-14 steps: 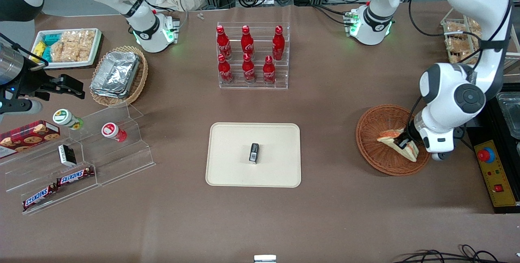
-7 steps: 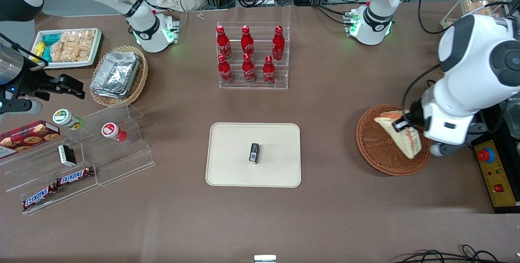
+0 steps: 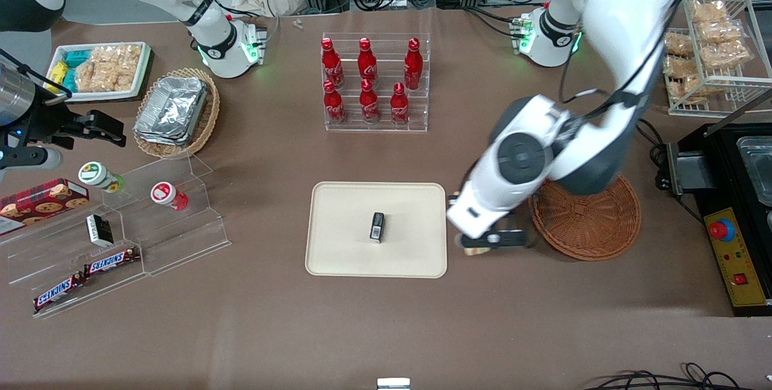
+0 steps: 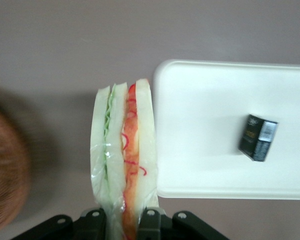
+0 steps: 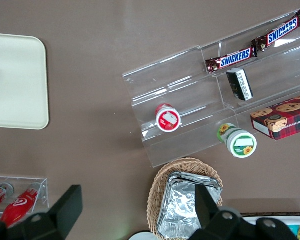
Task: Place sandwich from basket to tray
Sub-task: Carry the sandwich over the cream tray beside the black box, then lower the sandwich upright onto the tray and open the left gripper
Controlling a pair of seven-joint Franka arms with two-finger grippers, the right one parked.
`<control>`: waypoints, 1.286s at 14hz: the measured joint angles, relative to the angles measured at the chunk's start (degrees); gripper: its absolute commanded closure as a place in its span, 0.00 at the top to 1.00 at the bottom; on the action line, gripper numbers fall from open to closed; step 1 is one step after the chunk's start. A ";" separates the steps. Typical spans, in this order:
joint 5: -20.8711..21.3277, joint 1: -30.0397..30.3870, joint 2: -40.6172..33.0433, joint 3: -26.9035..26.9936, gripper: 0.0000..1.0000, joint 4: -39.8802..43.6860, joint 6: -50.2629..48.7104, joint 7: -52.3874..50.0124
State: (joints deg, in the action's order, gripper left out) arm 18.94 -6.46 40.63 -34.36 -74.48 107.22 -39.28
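My left gripper (image 3: 490, 240) hangs above the table between the tray (image 3: 338, 209) and the reddish-brown wicker basket (image 3: 588, 221). It is shut on the clear-wrapped sandwich (image 4: 122, 150), held with its orange-red and green filling edge showing. In the front view only a small pale tip of the sandwich (image 3: 474, 251) shows under the arm. In the left wrist view the gripper (image 4: 122, 222) clamps the wedge just beside the tray's rim (image 4: 162, 130). The basket (image 4: 5, 175) is empty. A small black box (image 3: 377, 226) lies on the tray.
A clear rack of red bottles (image 3: 374, 85) stands farther from the camera than the tray. Clear stepped shelves with snacks (image 3: 120, 227) and a tan basket with foil containers (image 3: 175, 110) lie toward the parked arm's end. A wire rack of snack bags (image 3: 711, 46) stands toward the working arm's end.
The left gripper lifted the sandwich out of the basket and carried it sideways to just beside the tray's edge. The basket is now empty.
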 measured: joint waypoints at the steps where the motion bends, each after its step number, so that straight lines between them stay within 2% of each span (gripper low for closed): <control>1: 0.62 -1.48 2.64 0.05 0.00 0.24 2.44 -0.03; 5: 5.14 -4.71 8.55 0.34 0.00 0.74 7.00 -0.04; 9: 9.49 -5.18 11.65 0.45 0.00 0.43 11.77 -0.03; 10: 10.05 -5.19 12.44 0.47 0.13 0.29 12.46 -0.03; 11: 10.34 -5.22 13.19 0.56 0.36 0.24 12.66 -0.03; 12: 10.45 -5.24 13.81 0.85 0.99 0.24 12.83 -0.03; 18: 10.49 -5.01 13.05 1.58 1.00 1.06 12.35 0.00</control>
State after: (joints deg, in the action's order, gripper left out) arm 29.44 -11.47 53.68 -32.78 -73.42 119.57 -39.29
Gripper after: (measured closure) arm 0.352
